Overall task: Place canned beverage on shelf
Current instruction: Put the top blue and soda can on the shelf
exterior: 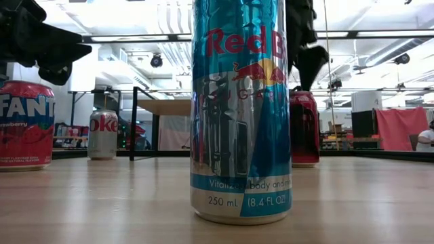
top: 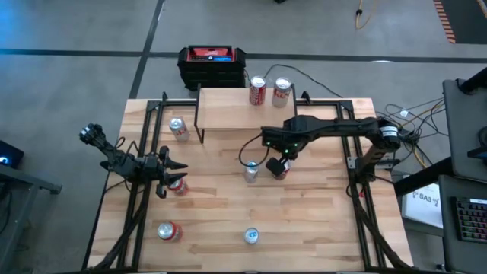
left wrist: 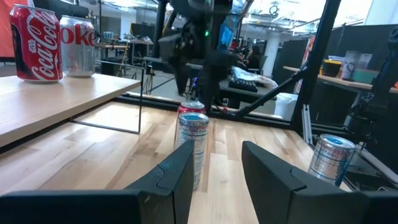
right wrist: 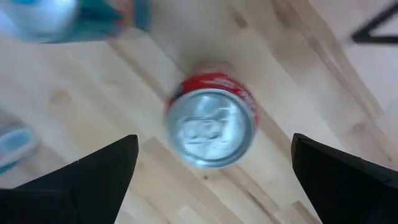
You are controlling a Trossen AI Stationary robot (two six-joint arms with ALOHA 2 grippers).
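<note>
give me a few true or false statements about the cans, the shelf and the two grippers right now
1. Two cans stand on the shelf. True.
2. The right gripper is shut on a red can. False: its fingers stand wide open above the red can, which stands upright on the table.
3. The left gripper is over the shelf. False: it is at the table's left side, part open, far from the shelf.
4. A slim blue and silver can stands just beside the red can. True.
5. The shelf's top is bare. False: it carries a red can and a silver can.
</note>
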